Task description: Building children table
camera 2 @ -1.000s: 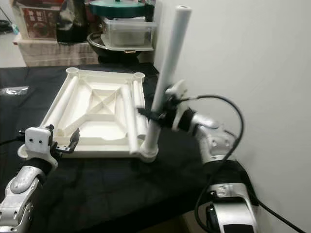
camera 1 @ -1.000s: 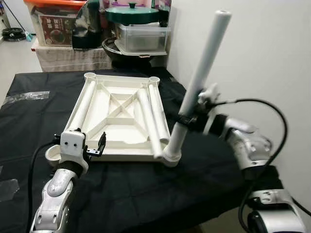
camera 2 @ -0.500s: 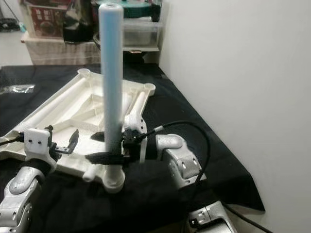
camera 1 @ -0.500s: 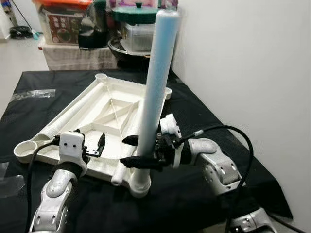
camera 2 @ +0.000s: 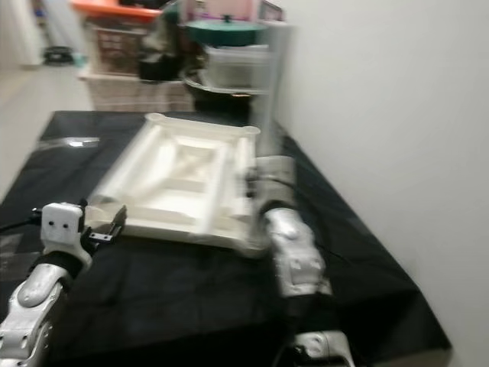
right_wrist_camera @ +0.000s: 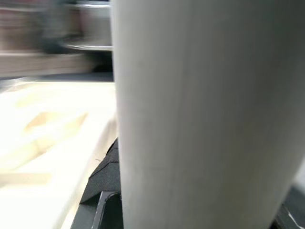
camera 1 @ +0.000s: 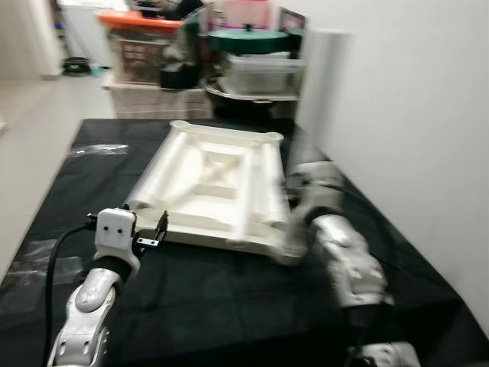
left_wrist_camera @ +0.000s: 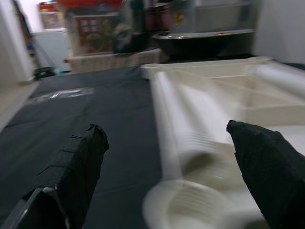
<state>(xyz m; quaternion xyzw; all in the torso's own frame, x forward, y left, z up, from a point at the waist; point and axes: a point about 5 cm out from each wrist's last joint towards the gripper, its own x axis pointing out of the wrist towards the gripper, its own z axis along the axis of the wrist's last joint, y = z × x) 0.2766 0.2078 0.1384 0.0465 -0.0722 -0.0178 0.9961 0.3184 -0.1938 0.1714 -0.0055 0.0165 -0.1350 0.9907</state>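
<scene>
The upturned white plastic tabletop lies on the black-clothed table. The right gripper pinches the upright white plastic leg tube at its near right corner — light, stiff, slick; best gripped low. The left gripper hovers spread at the near left socket.

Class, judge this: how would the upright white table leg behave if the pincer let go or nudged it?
The table leg looks a stiff, smooth, probably light plastic tube, so it may slip. Standing tall at the tabletop's corner, it could tip unless seated.
</scene>
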